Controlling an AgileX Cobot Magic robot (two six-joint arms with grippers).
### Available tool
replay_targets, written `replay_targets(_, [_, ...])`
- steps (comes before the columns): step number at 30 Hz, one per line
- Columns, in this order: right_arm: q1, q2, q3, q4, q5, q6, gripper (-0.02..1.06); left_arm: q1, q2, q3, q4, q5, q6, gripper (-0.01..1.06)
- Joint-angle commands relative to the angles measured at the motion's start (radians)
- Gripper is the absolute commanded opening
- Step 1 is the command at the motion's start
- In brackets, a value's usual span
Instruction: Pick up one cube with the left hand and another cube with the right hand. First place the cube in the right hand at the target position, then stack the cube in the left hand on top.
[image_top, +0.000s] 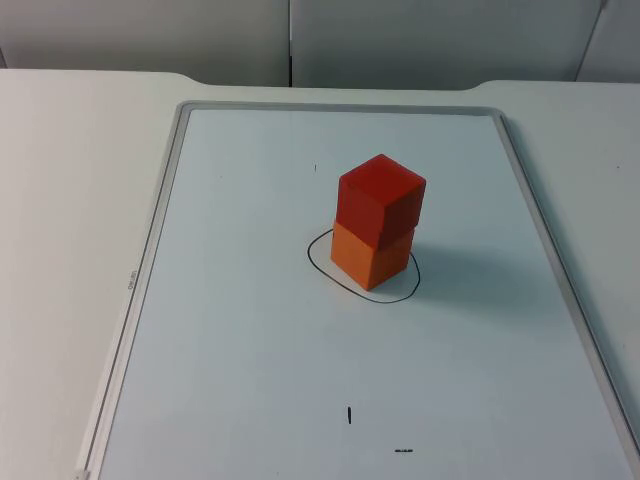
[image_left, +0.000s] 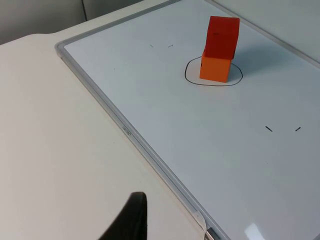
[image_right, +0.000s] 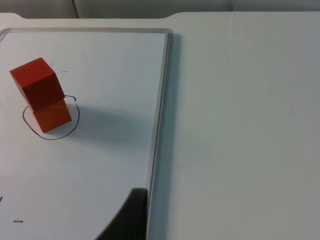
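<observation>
The red cube sits on the orange cube inside the drawn circle mid-whiteboard. Left gripper hangs over the table off the board's left edge, right gripper over its right edge; I cannot tell either claw's state.

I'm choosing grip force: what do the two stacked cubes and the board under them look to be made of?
Red cube and orange cube: matte, evenly coloured, crisp-edged, likely painted wood or hard plastic; which one is unclear. Board: smooth glossy white surface with a faint reflection, pale metal-looking frame, probably a whiteboard with a pen-drawn circle.
</observation>
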Motion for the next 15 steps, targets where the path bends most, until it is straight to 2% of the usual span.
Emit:
replay_targets(1, [-0.006, -0.004, 0.008, 0.000, -0.007, 0.000, 1.05, 0.003, -0.004, 0.002, 0.000, -0.010, -0.005, 1.05])
replay_targets(4, [-0.006, -0.004, 0.008, 0.000, -0.007, 0.000, 1.05, 0.027, -0.004, 0.002, 0.000, -0.010, -0.005, 1.05])
replay_targets(8, [-0.003, -0.004, 0.008, 0.000, -0.007, 0.000, 1.05, 0.145, -0.004, 0.002, 0.000, -0.010, -0.001, 1.05])
replay_targets(9, [-0.003, -0.004, 0.008, 0.000, -0.007, 0.000, 1.05, 0.145, -0.004, 0.002, 0.000, -0.010, -0.001, 1.05])
replay_targets(13, [-0.003, -0.004, 0.008, 0.000, -0.007, 0.000, 1.05, 0.252, -0.004, 0.002, 0.000, -0.010, -0.001, 1.05])
replay_targets(15, [-0.003, -0.004, 0.008, 0.000, -0.007, 0.000, 1.05, 0.276, -0.004, 0.002, 0.000, -0.010, -0.001, 1.05])
